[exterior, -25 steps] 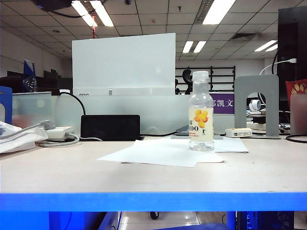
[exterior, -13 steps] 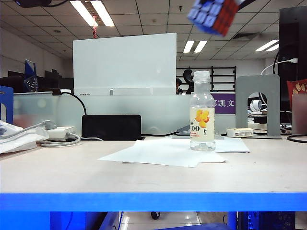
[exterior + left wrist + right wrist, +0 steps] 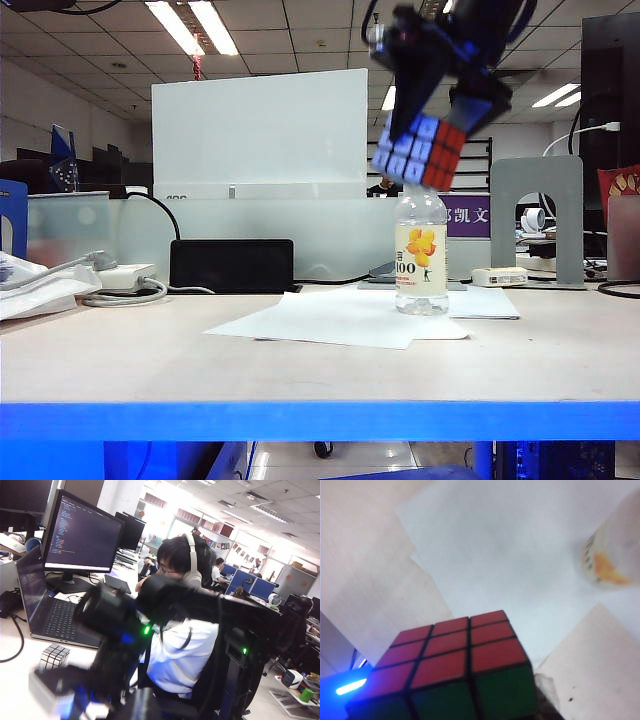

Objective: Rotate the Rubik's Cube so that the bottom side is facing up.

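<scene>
A: Right gripper (image 3: 425,150) status?
B: Clamped on the Rubik's Cube (image 3: 420,150), which hangs tilted in the air in front of the bottle (image 3: 420,255).
A: Left gripper?
B: Out of frame; fingers pressed together.

I see the right gripper (image 3: 425,150) in front of the bottle (image 3: 420,250), clamping the cube (image 3: 420,152) tilted in the air, paper (image 3: 345,318) on the table (image 3: 300,375)
</scene>
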Motion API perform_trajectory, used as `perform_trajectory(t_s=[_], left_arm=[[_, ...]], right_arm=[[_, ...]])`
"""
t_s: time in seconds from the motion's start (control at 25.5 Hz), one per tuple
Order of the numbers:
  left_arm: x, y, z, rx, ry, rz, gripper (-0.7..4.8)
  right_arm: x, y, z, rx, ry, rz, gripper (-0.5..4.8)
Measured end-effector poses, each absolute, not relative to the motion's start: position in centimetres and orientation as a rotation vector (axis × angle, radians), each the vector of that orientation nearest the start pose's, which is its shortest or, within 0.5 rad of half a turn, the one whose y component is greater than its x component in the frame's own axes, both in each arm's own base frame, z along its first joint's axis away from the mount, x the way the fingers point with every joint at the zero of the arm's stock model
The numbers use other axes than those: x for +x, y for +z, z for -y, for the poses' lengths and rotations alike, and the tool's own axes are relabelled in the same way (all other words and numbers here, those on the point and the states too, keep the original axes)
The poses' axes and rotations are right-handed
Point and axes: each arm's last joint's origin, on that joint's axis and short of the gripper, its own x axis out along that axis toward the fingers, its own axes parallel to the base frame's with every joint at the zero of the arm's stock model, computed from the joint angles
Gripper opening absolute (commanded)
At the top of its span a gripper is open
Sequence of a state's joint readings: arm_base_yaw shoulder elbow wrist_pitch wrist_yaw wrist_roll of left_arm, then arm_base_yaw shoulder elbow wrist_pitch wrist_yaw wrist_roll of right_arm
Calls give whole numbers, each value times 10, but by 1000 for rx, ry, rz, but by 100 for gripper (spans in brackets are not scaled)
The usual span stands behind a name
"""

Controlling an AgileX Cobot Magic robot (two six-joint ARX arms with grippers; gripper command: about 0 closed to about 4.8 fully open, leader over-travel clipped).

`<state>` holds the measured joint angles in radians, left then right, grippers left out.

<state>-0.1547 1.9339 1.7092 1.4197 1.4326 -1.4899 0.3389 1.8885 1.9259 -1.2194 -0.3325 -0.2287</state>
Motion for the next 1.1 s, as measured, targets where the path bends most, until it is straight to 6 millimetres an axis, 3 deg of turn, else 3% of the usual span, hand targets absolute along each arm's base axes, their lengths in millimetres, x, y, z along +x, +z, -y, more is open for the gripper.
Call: perform_trajectory(t_s=[0.31, 0.43, 0.67, 0.94, 1.1], left_arm=[[383, 421, 89, -337, -1677, -160, -6], [384, 418, 89, -345, -1675, -170, -6], [388, 392, 89, -413, -1659, -257, -6], [389, 384, 91, -435, -1658, -284, -6], [389, 384, 92, -435, -1659, -284, -6]], right_arm=[[351, 274, -139, -201, 727, -1286, 311], [350, 264, -138, -209, 716, -1304, 311], [360, 262, -140, -235, 690, -1223, 310], [372, 215, -143, -272, 644, -1387, 310], [375, 209, -144, -272, 645, -1404, 310]])
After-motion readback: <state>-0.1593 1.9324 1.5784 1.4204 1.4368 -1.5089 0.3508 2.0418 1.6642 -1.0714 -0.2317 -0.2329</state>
